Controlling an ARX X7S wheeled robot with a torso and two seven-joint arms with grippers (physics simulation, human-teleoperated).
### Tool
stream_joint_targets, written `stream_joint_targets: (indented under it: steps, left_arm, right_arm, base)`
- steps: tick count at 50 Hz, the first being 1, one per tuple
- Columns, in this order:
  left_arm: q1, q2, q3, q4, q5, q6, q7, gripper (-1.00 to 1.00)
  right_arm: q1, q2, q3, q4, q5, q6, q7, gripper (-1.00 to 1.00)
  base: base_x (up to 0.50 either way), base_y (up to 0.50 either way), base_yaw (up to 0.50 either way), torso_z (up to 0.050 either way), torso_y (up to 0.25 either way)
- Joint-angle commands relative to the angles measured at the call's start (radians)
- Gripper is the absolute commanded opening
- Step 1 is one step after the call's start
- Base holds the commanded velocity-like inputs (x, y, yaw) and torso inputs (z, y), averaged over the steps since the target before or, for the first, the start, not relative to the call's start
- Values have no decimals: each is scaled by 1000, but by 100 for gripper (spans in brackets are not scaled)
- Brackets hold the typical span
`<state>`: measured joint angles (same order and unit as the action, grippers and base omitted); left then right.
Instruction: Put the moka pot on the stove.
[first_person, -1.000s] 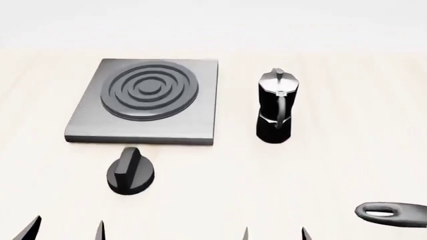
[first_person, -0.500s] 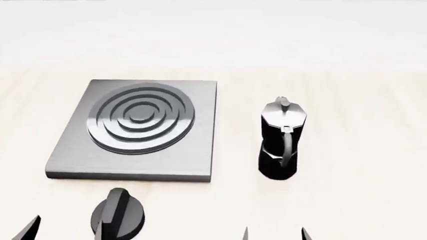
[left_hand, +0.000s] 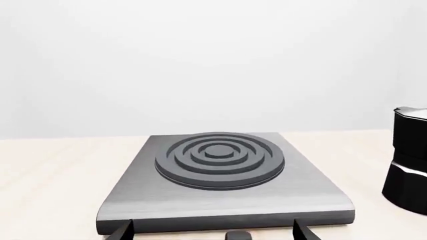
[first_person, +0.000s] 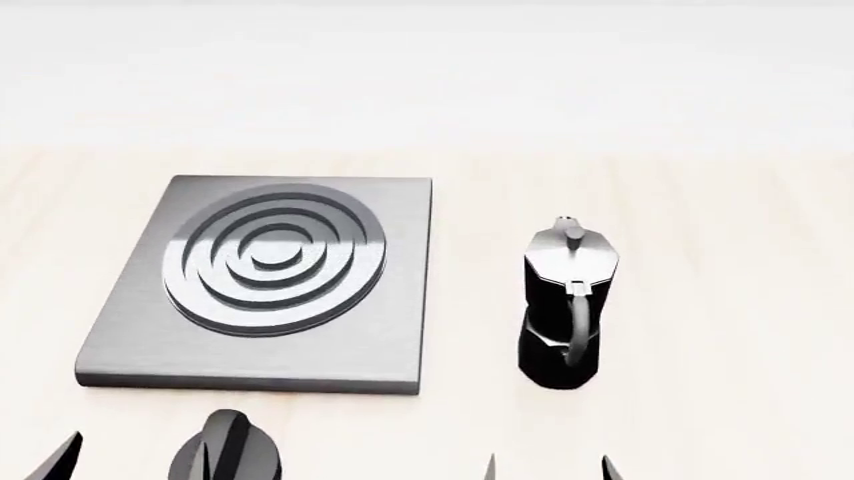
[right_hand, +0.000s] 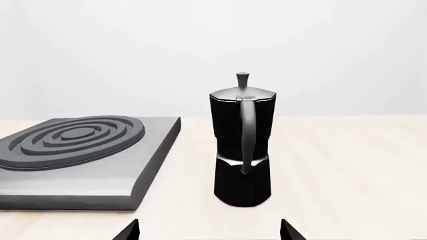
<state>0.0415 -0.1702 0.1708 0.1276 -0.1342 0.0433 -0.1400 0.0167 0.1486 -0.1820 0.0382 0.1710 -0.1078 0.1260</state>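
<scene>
The moka pot (first_person: 567, 305) stands upright on the pale wooden table, right of the stove (first_person: 267, 280), with a bare strip between them and its handle toward me. My right gripper (first_person: 550, 468) is open, short of the pot, which shows centred between the fingertips in the right wrist view (right_hand: 241, 145). My left gripper (first_person: 130, 465) is open in front of the stove's near edge (left_hand: 220, 170). The pot's side shows at the edge of the left wrist view (left_hand: 408, 160). Nothing is held by either gripper (left_hand: 212, 232) (right_hand: 209, 231).
A black round knob (first_person: 227, 455) lies on the table just before the stove's near edge, close to my left gripper's inner finger; its top shows between the left fingertips (left_hand: 238, 235). The stove's corner (right_hand: 73, 145) lies left of the pot.
The head view has shifted: stove, pot and knob slid lower in the frame and look nearer. A grey handle at lower right has left the view. The fingertips stay at the bottom edge.
</scene>
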Motion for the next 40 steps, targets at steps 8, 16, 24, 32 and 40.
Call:
stream_joint_targets:
  steps: [8,16,24,32,40]
  left_arm:
    - [-3,-9,11,-3,-8,2,-12,100]
    - [-3,-13,17,-7,-10,7,-16,100]
    - [0,-24,19,36,-17,-23,-25,100]
    - [-1,-28,23,33,-20,-20,-29,100]
    - [-6,-30,28,16,-23,-6,-31,100]
  right_arm:
    - [3,11,-16,10,5,-29,4,100]
    - [5,19,-27,13,-7,-35,9,100]
    - [6,24,-33,14,-5,-39,11,100]
    - [7,26,-36,15,1,-42,15,100]
    - [7,28,-39,16,9,-44,19,100]
  base:
    - [0,0,0,0,0]
    - [0,19,0,0,0]
    - [0,242,0,0,0]
    - [0,433,0,0,0]
    - [0,431,0,0,0]
